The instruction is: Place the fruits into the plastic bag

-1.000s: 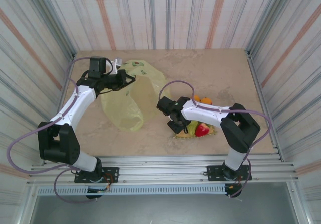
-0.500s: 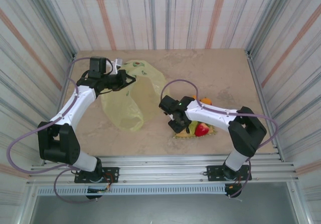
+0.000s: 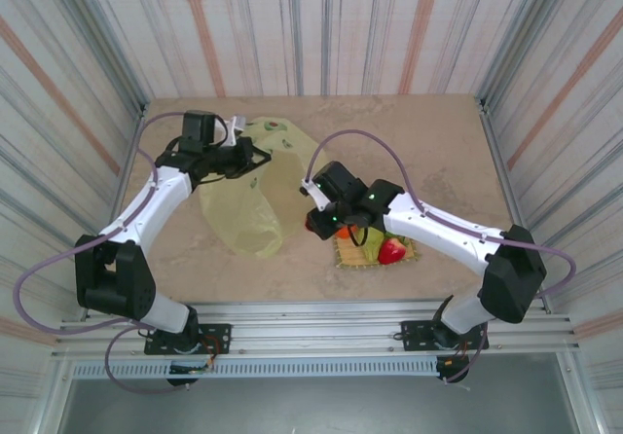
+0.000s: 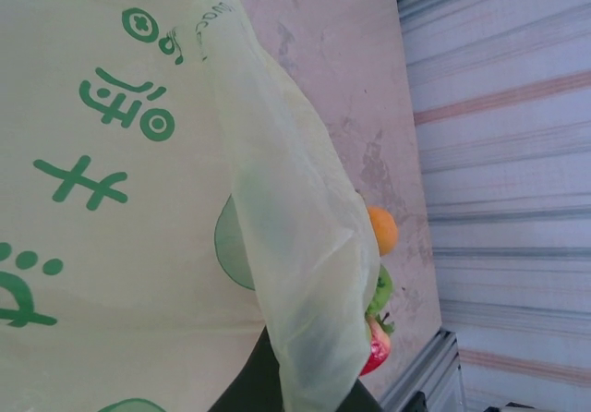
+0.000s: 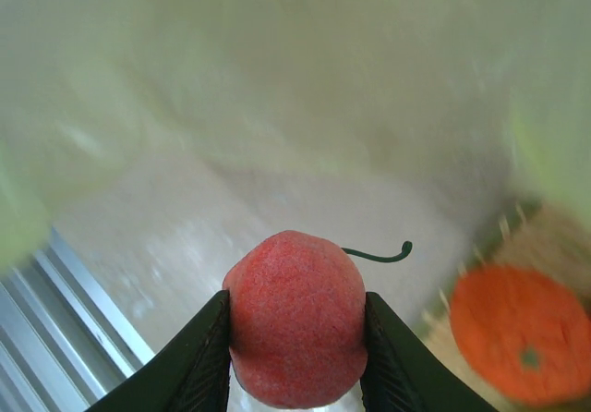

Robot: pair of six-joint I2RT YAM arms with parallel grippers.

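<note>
Right arm has swung left off the straw mat (image 3: 352, 257) since a second ago. Its wrist was over the fruit pile then; now the right gripper (image 3: 318, 222) sits above bare table (image 3: 409, 152), between the mat and the plastic bag (image 3: 243, 215), just off the mat's left edge. Jaws have narrowed over that second and are clamped on the red apple (image 5: 295, 318): wrist view shows one finger (image 5: 199, 366) pressed on each side, stem curling off to the right, apple clear of the surface. Left arm has barely shifted, slightly right at the far left of the table. Left gripper (image 3: 249, 152) is closed and pinches the bag's far edge, holding that end up off the table while the rest of the bag hangs down from it, standing open. Left wrist view has the translucent yellow-green film with dark green print right up against the lens. Past its edge it shows an orange (image 4: 382, 230), a green fruit (image 4: 381, 290) and a red fruit (image 4: 374, 352) in a row on the mat. Those are on the mat right of the bag, near the table's near edge. Right wrist view has one orange below right of the apple on the mat's straw fringe, and pale, blurred bag film across the top. Bag and apple are apart, not touching.
</note>
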